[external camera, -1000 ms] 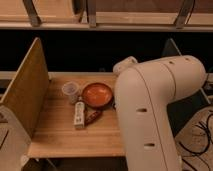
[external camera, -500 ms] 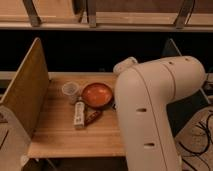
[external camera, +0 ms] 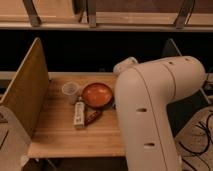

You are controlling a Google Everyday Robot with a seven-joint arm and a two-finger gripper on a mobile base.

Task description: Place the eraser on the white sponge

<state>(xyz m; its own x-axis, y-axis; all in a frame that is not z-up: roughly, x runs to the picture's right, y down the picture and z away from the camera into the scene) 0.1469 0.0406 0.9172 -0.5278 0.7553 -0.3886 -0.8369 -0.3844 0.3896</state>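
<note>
A long white sponge point(external camera: 78, 116) lies on the wooden table point(external camera: 75, 137), in front of a clear cup point(external camera: 70, 91). A small dark patch point(external camera: 79, 105) sits at the sponge's far end; I cannot tell whether it is the eraser. My gripper is not in view. Only my bulky white arm point(external camera: 155, 110) shows, filling the right side and hiding the table's right edge.
An orange bowl point(external camera: 96, 95) stands right of the cup, close to my arm. A reddish-brown lumpy object point(external camera: 92, 117) lies beside the sponge on its right. A tall wooden side panel point(external camera: 27, 90) walls the table's left edge. Dark shelving runs behind.
</note>
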